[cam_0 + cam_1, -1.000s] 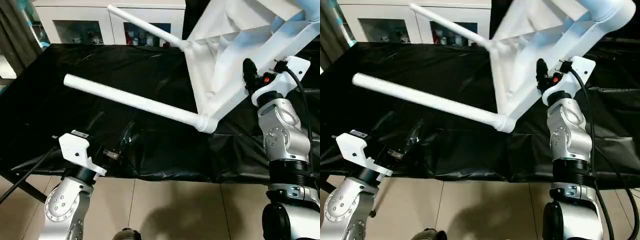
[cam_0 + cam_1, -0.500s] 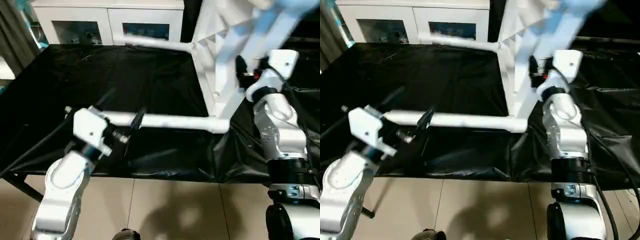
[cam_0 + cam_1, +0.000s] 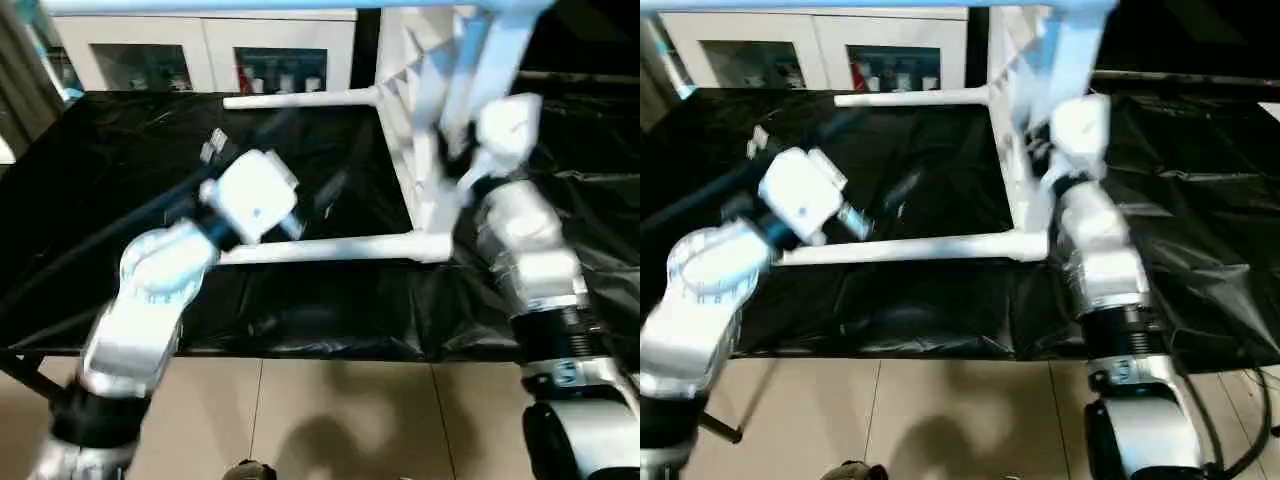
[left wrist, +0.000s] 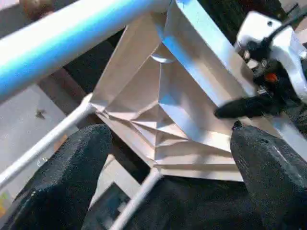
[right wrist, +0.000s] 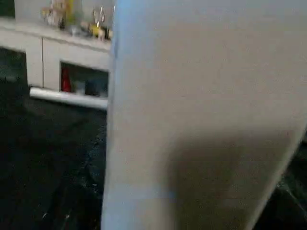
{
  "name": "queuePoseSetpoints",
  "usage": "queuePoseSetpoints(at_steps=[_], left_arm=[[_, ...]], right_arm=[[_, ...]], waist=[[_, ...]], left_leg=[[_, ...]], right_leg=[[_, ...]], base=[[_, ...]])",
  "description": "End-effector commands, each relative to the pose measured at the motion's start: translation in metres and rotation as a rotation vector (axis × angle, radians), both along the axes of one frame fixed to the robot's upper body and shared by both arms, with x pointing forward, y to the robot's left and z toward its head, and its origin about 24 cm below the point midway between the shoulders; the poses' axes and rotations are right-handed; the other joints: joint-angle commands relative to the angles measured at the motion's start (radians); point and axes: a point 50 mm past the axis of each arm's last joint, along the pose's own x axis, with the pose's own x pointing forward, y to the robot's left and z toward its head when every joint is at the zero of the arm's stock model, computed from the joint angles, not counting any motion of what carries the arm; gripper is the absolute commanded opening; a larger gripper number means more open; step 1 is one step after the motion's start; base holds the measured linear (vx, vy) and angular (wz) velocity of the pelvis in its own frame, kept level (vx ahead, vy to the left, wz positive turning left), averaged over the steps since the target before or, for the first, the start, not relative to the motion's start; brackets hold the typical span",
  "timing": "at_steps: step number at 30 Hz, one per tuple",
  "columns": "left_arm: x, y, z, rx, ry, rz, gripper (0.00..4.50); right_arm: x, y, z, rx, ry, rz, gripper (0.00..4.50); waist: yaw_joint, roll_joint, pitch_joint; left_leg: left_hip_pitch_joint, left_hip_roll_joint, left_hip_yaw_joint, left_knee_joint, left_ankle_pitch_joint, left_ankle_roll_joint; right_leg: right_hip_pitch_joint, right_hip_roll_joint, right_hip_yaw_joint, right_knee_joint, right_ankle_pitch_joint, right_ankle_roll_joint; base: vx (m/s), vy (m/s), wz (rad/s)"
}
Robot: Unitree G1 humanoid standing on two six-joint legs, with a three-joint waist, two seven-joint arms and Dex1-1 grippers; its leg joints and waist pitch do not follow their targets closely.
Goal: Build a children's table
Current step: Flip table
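The children's table stands on its edge on the black-covered bench, its ribbed top [image 3: 430, 120] upright at the right. Its legs point left and lie level: a near leg [image 3: 330, 248], a far leg [image 3: 300, 98], and another leg [image 3: 250, 5] along the top. My left gripper [image 4: 168, 139] is open with nothing between its fingers, raised above the near leg and facing the ribbed underside [image 4: 163, 110]. My right gripper [image 4: 235, 110] is shut on the top's rim, one black finger lying on the inner wall. A white surface [image 5: 201, 96] of the table sits close up in the right wrist view.
A black sheet [image 3: 120, 140] covers the bench, bunched at its front right. A white glass-door cabinet [image 3: 150, 50] stands behind the bench. Tiled floor [image 3: 350, 420] lies below the bench's front edge.
The table has swung from tilted to upright on its edge, and its legs now lie level. My left arm has risen from the bench's front edge to above the near leg.
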Motion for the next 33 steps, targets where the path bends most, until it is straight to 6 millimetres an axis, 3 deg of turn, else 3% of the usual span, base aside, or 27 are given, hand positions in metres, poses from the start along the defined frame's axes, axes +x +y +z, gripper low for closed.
queuePoseSetpoints(at_steps=[1,4,11,12,21,25,27,28,30,33], left_arm=[[0.002,-0.002,0.004,0.056,-0.04,0.005,4.5],[0.002,-0.003,0.022,0.088,-0.148,0.019,4.5],[0.004,0.001,0.055,0.1,-0.369,0.13,4.5],[0.003,0.001,0.064,0.107,-0.44,0.137,4.5],[0.014,0.005,0.08,0.162,-0.552,0.223,4.5],[0.023,0.008,0.081,0.196,-0.555,0.259,4.5],[0.038,0.014,0.083,0.257,-0.57,0.324,4.5],[0.043,0.016,0.083,0.278,-0.557,0.336,4.5],[0.05,0.019,0.082,0.296,-0.546,0.357,4.5],[0.055,0.024,0.083,0.306,-0.537,0.395,4.5]], right_arm=[[0.001,0.002,0.005,-0.009,-0.015,0.015,3.14],[-0.001,0.0,0.0,-0.027,-0.004,0.024,3.14],[-0.003,-0.006,-0.012,-0.034,0.022,0.028,3.14],[-0.003,-0.005,-0.012,-0.03,0.023,0.038,2.98],[-0.002,-0.001,-0.013,-0.023,0.021,0.057,2.24],[-0.001,0.0,-0.012,-0.023,0.017,0.06,2.12],[-0.001,0.002,-0.011,-0.025,0.009,0.071,1.99],[-0.001,0.002,-0.011,-0.026,0.006,0.074,1.99],[-0.001,0.003,-0.01,-0.027,0.003,0.075,1.98],[-0.001,0.003,-0.01,-0.025,-0.001,0.074,1.96]], waist=[[-0.002,-0.006,-0.08],[0.001,-0.005,-0.081],[0.003,-0.006,-0.08],[0.002,-0.006,-0.082],[0.005,-0.005,-0.085],[0.004,-0.005,-0.084],[0.006,-0.004,-0.088],[0.005,-0.006,-0.088],[0.007,0.001,-0.091],[0.007,0.0,-0.092]], left_leg=[[0.041,0.029,-0.027,-0.065,-0.16,-0.022],[0.042,0.028,-0.026,-0.063,-0.135,-0.009],[0.042,0.03,-0.027,-0.063,-0.161,-0.015],[0.041,0.029,-0.027,-0.062,-0.161,-0.017],[0.042,0.028,-0.028,-0.06,-0.164,-0.024],[0.039,0.026,-0.028,-0.06,-0.172,-0.026],[0.043,0.026,-0.028,-0.057,-0.181,-0.029],[0.039,0.025,-0.029,-0.057,-0.178,-0.03],[0.039,0.026,-0.031,-0.057,-0.174,-0.033],[0.039,0.024,-0.029,-0.056,-0.172,-0.032]], right_leg=[[0.032,-0.033,0.025,-0.052,-0.074,-0.183],[0.033,-0.031,0.025,-0.048,-0.042,-0.193],[0.035,-0.035,0.025,-0.051,-0.075,-0.196],[0.035,-0.034,0.025,-0.051,-0.079,-0.2],[0.032,-0.035,0.024,-0.047,-0.086,-0.205],[0.031,-0.034,0.024,-0.048,-0.093,-0.206],[0.029,-0.035,0.025,-0.049,-0.106,-0.202],[0.031,-0.035,0.026,-0.047,-0.101,-0.201],[0.032,-0.038,0.025,-0.044,-0.095,-0.206],[0.031,-0.035,0.025,-0.043,-0.069,-0.212]], base=[[0.0,0.0,0.0],[0.0,0.0,0.0],[0.0,0.0,0.0],[0.0,0.0,0.0],[0.0,0.0,0.0],[0.0,0.0,0.0],[0.0,0.0,0.0],[0.0,0.0,0.0],[0.0,0.0,0.0],[0.0,0.0,0.0]])
